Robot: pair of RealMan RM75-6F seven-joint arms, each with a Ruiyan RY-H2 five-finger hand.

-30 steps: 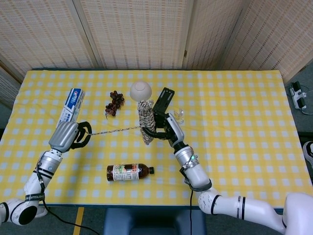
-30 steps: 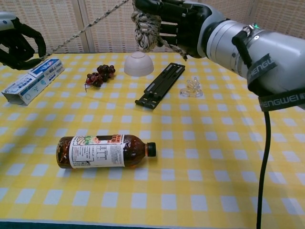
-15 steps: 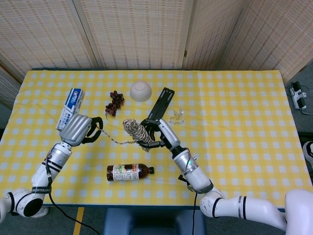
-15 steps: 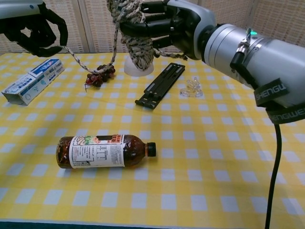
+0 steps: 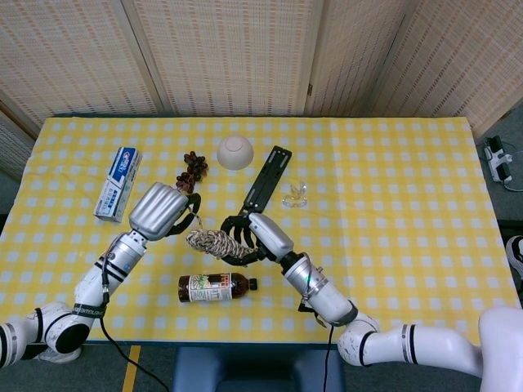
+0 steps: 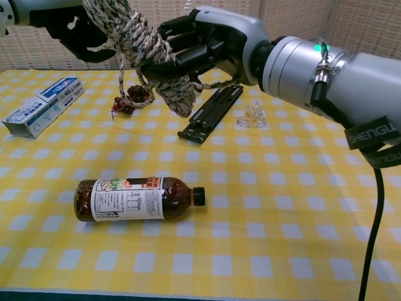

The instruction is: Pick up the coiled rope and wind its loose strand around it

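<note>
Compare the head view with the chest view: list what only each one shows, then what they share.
Only the head view shows the white bowl and both forearms from above.

Only the chest view shows the label of the brown bottle close up and the underside of the right hand gripping the coiled rope.

Both show the rope held above the yellow checked table, the left hand at its other end, the toothpaste box, the grapes, the black bar and the small clear object.
</note>
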